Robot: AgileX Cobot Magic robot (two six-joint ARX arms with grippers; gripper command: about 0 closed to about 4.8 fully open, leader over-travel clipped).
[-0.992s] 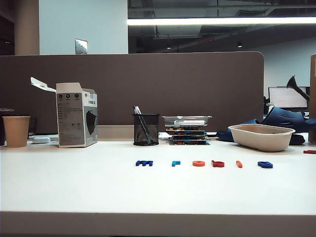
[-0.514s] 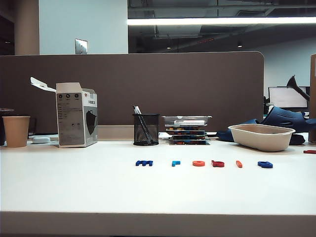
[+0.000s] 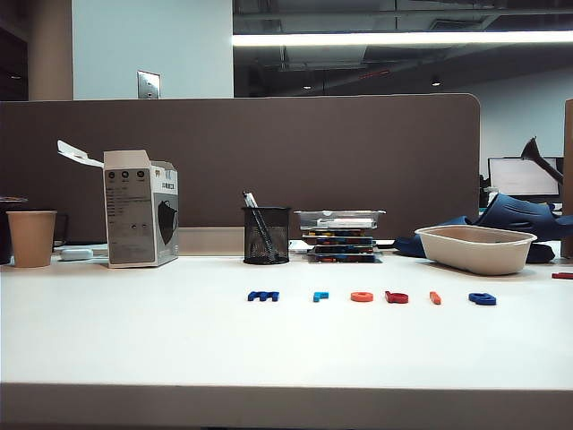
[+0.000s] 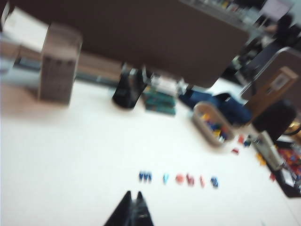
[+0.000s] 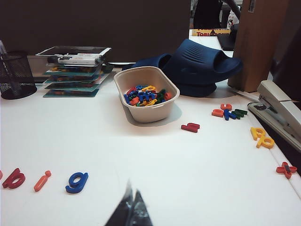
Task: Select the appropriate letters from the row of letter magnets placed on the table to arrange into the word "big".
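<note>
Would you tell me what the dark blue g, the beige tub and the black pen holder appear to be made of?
Dark blue g: likely moulded plastic, smooth, solid colour, rounded edges. Beige tub: probably pressed paper pulp or matte plastic; dull, no shine. Black pen holder: looks like wire mesh metal; light shows through fine holes.

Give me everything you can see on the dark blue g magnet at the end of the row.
The dark blue looped g magnet is small, flat, glossy plastic, lying face up on the white table. It has a closed ring and a curled tail. It ends the row, right of the orange bar i and dark red b, with gaps between them. Nothing touches it; both grippers are clear of it.
</note>
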